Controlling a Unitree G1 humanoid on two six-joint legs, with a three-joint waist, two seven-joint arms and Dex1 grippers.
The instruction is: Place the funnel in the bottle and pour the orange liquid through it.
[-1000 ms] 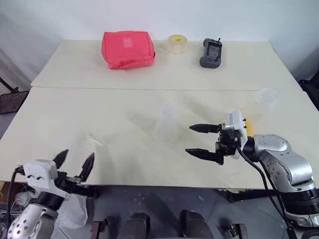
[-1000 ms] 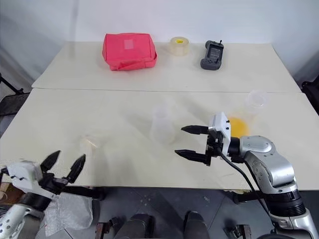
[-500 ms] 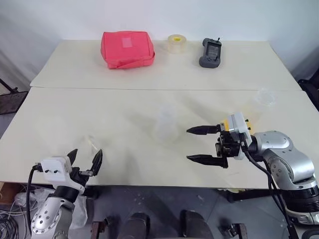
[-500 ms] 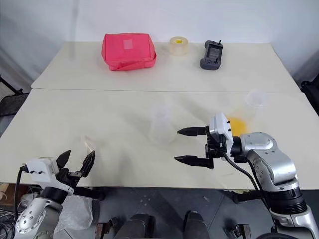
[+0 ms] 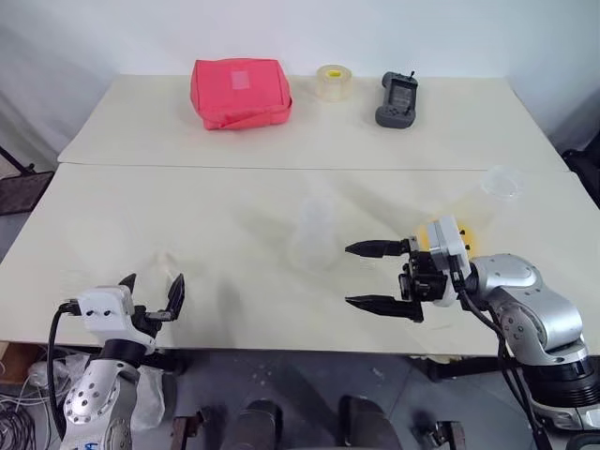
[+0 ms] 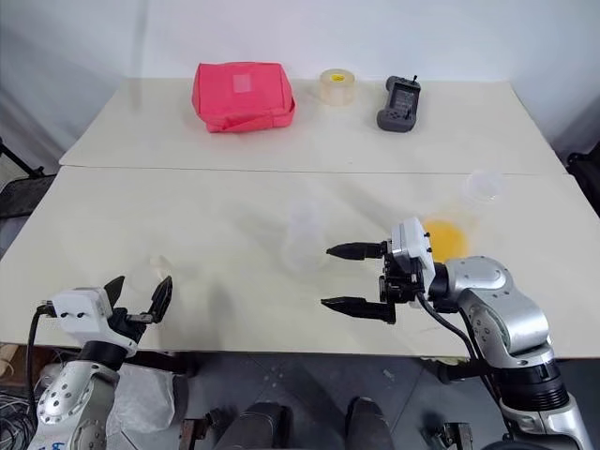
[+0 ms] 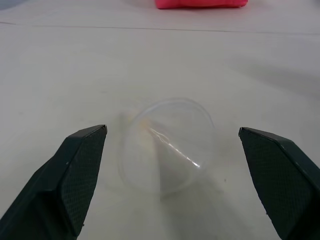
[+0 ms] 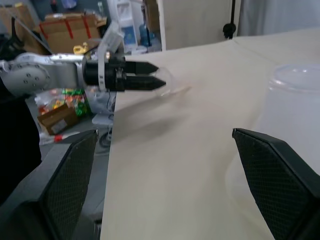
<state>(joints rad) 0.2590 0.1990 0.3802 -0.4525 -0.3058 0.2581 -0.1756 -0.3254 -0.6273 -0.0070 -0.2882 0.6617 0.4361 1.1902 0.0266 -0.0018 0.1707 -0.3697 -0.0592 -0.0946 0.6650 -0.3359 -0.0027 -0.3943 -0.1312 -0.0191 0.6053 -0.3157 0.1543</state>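
- The left claw (image 5: 150,289) sits at the near edge of the counter (image 5: 187,216), its two black fingers spread wide with nothing between them.
- Just ahead of it lies the funnel (image 7: 167,145), tipped on its side on the counter, wide rim turned toward the claw. In the left wrist view it rests in the gap ahead of the two fingertips (image 7: 85,150), touching neither.
- The right claw (image 6: 354,278) hovers over the near right part of the counter, pointing across toward the robot's left, one finger above the other. Its jaws are also fully apart and hold nothing.
- The bottle (image 6: 305,234) stands upright near the middle of the counter, just beyond the tips of the right claw and apart from them. It looks empty.
- Behind the right claw's wrist stands a broader clear flask (image 6: 473,202) near the right edge, with the orange liquid (image 6: 443,237) pooled at its bottom.
- On the far counter, well away from all this, are a red pouch (image 5: 240,92), a roll of clear tape (image 5: 331,82) and a dark handheld device (image 5: 397,99), in a row from left to right.
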